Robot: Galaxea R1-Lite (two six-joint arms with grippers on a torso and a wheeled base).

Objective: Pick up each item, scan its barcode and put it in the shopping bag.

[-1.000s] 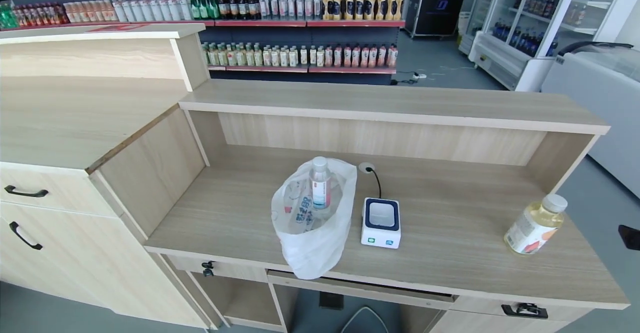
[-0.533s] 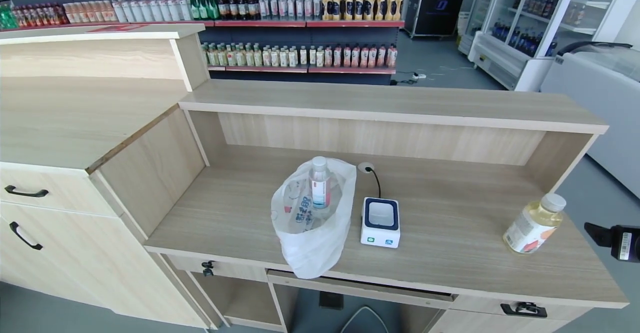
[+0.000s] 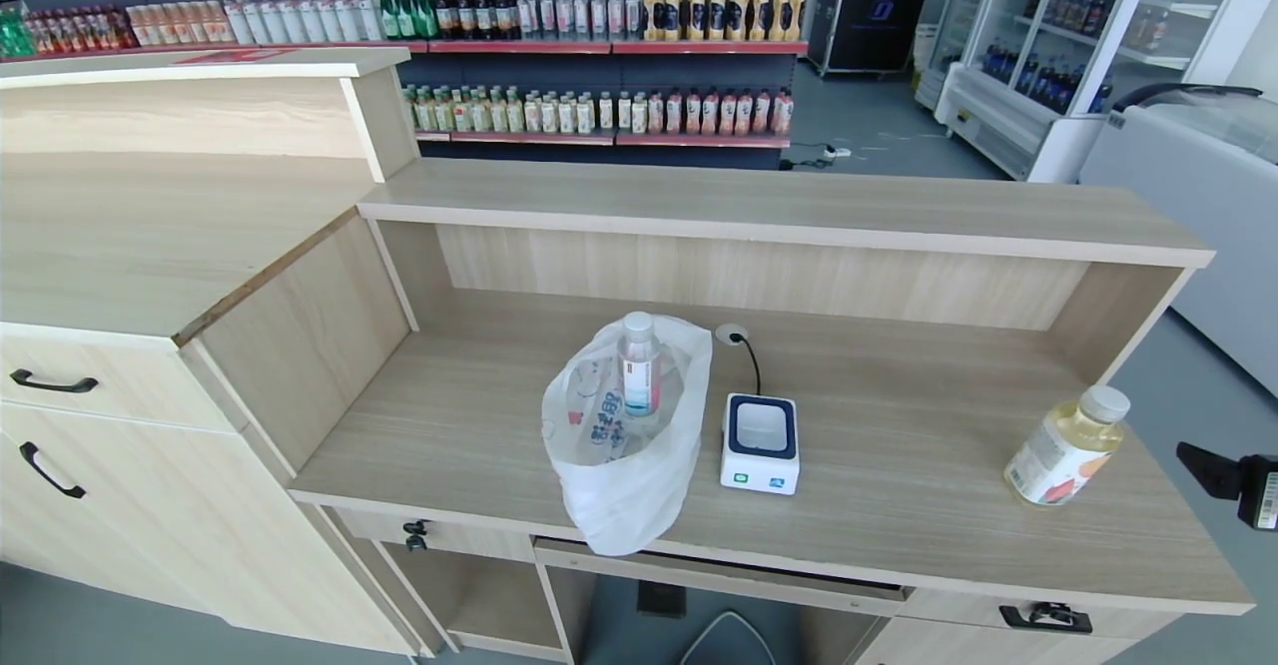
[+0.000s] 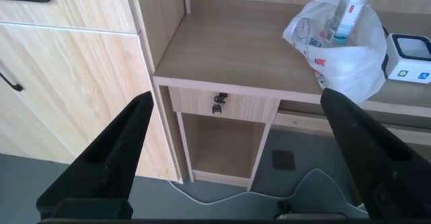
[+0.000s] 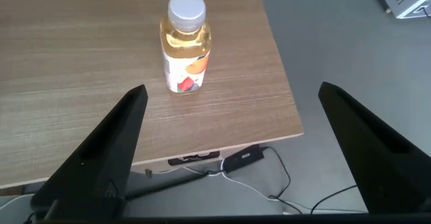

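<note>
Currently right gripper (image 5: 232, 89) spread wide, near upright juice bottle (image 5: 185, 56).

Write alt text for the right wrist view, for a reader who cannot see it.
A bottle of yellow drink with a white cap stands upright near the corner of a wooden counter, ahead of the open right end effector with its two dark fingers spread wide. Cables trail on the grey floor below the counter's edge.

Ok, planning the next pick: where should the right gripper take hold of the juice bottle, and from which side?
The juice bottle stands upright, alone near the counter's right edge. Probably grip its wide labelled body, coming in level from that open side, where the right gripper sits open.
</note>
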